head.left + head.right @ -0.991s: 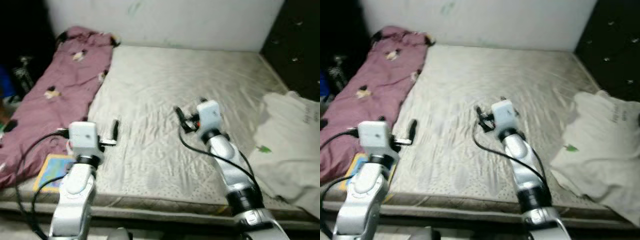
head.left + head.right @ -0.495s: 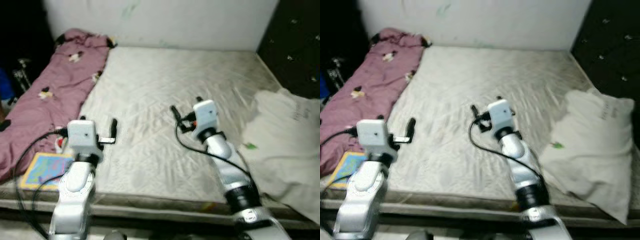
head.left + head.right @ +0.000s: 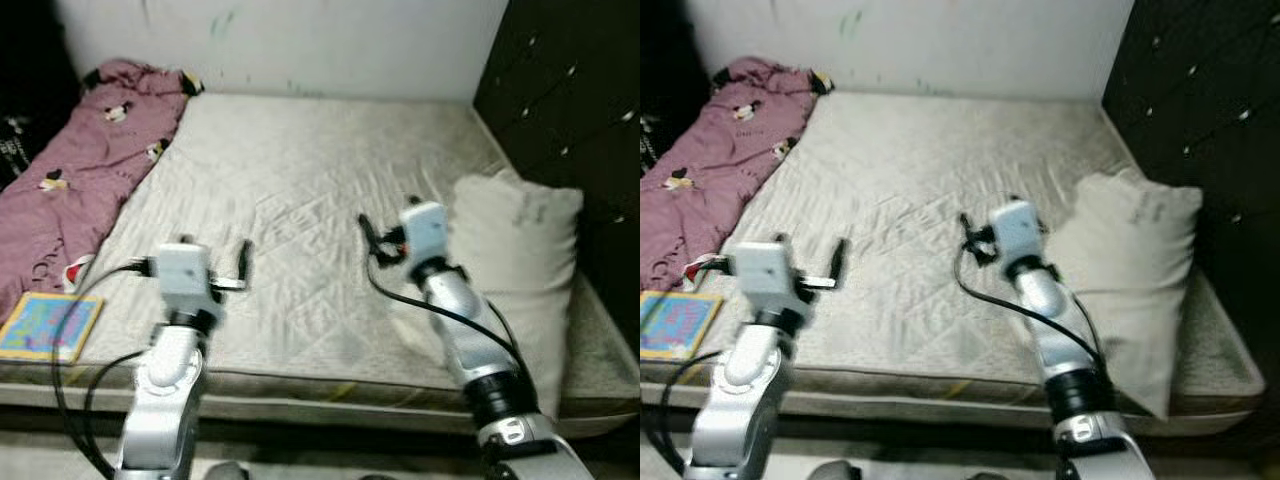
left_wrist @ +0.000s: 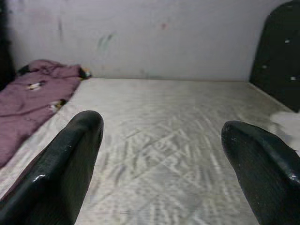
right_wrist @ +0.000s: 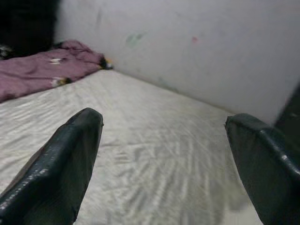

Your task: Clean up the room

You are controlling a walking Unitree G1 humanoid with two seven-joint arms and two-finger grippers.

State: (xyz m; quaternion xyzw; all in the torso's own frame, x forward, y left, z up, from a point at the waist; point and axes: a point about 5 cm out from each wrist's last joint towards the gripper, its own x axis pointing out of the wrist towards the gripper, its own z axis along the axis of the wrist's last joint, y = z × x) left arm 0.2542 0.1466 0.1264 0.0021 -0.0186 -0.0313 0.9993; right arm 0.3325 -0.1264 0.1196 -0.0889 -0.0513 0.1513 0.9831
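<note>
there, left gripper (image 4: 161, 164) and right gripper (image 5: 164, 159) spread wide, holding nothing.

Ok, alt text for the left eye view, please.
Both grippers, left gripper and right gripper, hover open over a bare mattress. A pink blanket lies at its left, a white pillow at its right, a colourful book at the near-left corner.

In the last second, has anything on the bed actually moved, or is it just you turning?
Mostly the camera: the view swung right, so the pillow and dark headboard now show more fully. The left gripper and right gripper remain open and empty above the mattress. The purple blanket and colourful book lie unchanged.
</note>
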